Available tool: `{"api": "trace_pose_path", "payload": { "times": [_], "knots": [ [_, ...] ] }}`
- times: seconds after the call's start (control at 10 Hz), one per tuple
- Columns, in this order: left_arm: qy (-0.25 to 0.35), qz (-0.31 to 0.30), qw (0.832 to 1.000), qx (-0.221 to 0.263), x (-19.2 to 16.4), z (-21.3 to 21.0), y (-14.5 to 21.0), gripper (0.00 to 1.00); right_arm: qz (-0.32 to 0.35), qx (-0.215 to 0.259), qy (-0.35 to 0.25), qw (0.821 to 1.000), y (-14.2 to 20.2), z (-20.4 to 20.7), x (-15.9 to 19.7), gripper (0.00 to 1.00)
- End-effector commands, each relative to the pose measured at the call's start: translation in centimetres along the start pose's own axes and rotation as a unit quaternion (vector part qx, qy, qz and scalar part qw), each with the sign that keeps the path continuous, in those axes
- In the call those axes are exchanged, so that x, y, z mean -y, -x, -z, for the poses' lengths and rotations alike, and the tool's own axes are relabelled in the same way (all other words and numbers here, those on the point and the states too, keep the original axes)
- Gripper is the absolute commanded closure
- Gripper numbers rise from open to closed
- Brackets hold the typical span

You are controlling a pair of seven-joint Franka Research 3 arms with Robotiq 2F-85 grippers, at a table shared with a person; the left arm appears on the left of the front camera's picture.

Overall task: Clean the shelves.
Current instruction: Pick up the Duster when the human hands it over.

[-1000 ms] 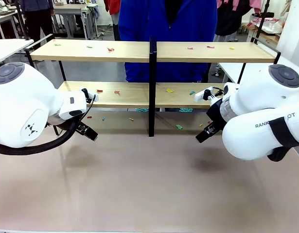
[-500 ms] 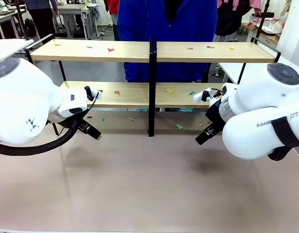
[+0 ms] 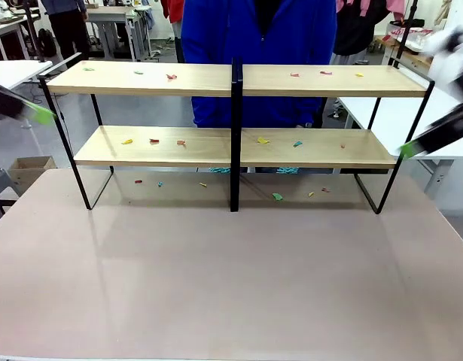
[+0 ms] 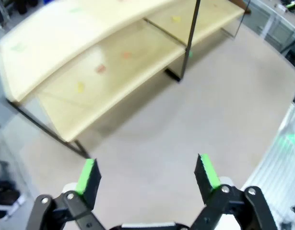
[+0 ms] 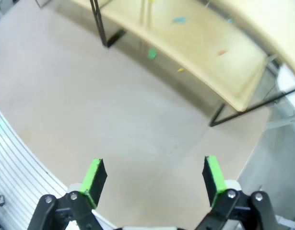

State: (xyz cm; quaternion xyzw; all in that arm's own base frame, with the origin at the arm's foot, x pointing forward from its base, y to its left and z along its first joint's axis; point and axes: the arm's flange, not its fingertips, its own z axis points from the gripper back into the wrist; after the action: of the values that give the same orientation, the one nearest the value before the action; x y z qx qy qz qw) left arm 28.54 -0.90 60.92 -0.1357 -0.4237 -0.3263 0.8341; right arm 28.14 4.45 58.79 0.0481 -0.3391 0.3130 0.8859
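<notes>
The shelves [image 3: 216, 79] stand across the far half of the table, two pale boards in a black frame with a centre post [image 3: 236, 135]. Small coloured paper scraps [image 3: 263, 140] lie on both boards, and more scraps [image 3: 277, 197] lie on the table underneath. My left gripper [image 3: 41, 113] is a blur at the left edge, level with the rack's top. My right gripper [image 3: 409, 148] blurs at the right edge beside the lower board. In the left wrist view the shelves [image 4: 113, 62] lie ahead of my left gripper [image 4: 146, 173], open and empty. In the right wrist view my right gripper [image 5: 153, 176] is open and empty, with the shelves [image 5: 209, 52] ahead of it.
A person in a blue top [image 3: 254, 45] stands right behind the rack. White tables flank it at the left [image 3: 13, 71] and the right [image 3: 442, 128]. A cardboard box [image 3: 28, 169] sits on the floor at left. The brown table [image 3: 231, 278] stretches bare toward me.
Both arms have swung away from in front of the rack, out to the picture's edges and upward. They no longer cover the ends of the lower board.
</notes>
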Motion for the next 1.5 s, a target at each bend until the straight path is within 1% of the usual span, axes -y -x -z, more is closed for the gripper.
{"api": "trace_pose_path", "payload": {
  "times": [0.0,0.1,0.2,0.3,0.4,0.5,0.7,0.8,1.1,1.2,1.4],
  "knots": [
    [0.009,0.032,0.996,0.086,2.2,-3.5,6.1,0.0,-0.021,0.066,0.016,0.997,2.6,-5.2,0.0,0.0],
    [0.019,0.03,0.992,0.123,1.9,-4.3,6.6,0.0,-0.011,0.09,0.032,0.995,3.0,-6.6,0.5,0.0],
    [0.015,0.017,0.986,0.166,1.7,-4.4,6.8,0.0,0.007,0.127,0.032,0.991,3.6,-7.4,1.1,0.0],
    [0.019,0.008,0.983,0.181,1.8,-4.1,6.8,0.0,0.025,0.157,0.031,0.987,3.9,-7.5,1.5,0.0],
    [0.021,0.004,0.983,0.183,1.8,-3.9,6.7,0.0,0.031,0.172,0.033,0.984,3.8,-7.5,1.8,0.0],
    [0.018,0.002,0.982,0.188,1.6,-3.9,6.7,0.0,0.032,0.176,0.034,0.983,3.7,-7.6,1.8,0.0],
    [0.023,0.003,0.986,0.164,1.0,-3.6,6.8,0.0,0.026,0.174,0.03,0.984,3.7,-7.2,1.5,0.0],
    [0.029,-0.002,0.987,0.157,0.7,-3.4,7.0,0.0,0.027,0.184,0.021,0.982,3.7,-7.2,1.6,0.0],
    [0.037,-0.005,0.989,0.146,-0.2,-3.3,7.9,0.0,0.066,0.227,-0.029,0.971,4.4,-7.0,2.1,0.0],
    [0.041,-0.003,0.989,0.142,-0.5,-3.2,8.1,0.0,0.078,0.233,-0.024,0.969,4.6,-7.0,2.1,0.0],
    [0.044,0.001,0.99,0.135,-0.1,-2.3,7.1,0.0,0.098,0.217,-0.021,0.971,4.6,-6.5,1.5,0.0]
  ]
}}
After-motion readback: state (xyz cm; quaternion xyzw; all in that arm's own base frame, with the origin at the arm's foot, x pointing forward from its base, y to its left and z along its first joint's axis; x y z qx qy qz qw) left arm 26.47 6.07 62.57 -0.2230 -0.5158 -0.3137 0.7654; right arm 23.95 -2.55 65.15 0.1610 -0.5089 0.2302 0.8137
